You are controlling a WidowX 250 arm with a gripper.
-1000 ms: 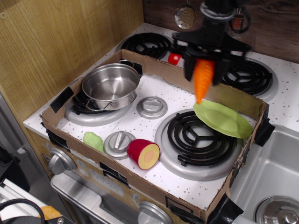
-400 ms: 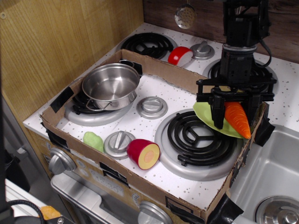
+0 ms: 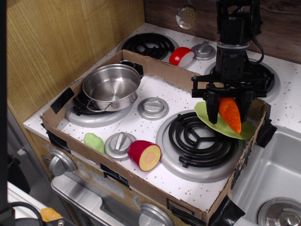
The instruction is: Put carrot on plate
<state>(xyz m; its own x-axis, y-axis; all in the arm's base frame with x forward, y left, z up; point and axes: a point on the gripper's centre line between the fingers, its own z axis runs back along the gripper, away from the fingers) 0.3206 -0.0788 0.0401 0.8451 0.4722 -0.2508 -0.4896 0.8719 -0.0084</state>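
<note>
- The gripper point(image 3: 226, 104) hangs over the plate point(image 3: 211, 123), its fingers either side of the carrot point(image 3: 230, 114), seemingly clasping it.
- The carrot tilts, its tip pointing toward five o'clock, low over the plate; contact is unclear.
- At nine o'clock from the plate sits a steel pot point(image 3: 112, 86).

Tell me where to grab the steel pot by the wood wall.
Take the pot by its rim, from straight above. It sits upright and open, with thin walls, so one finger could go inside and one outside. The near-side rim looks freest; cardboard wall crowds the far side.
</note>
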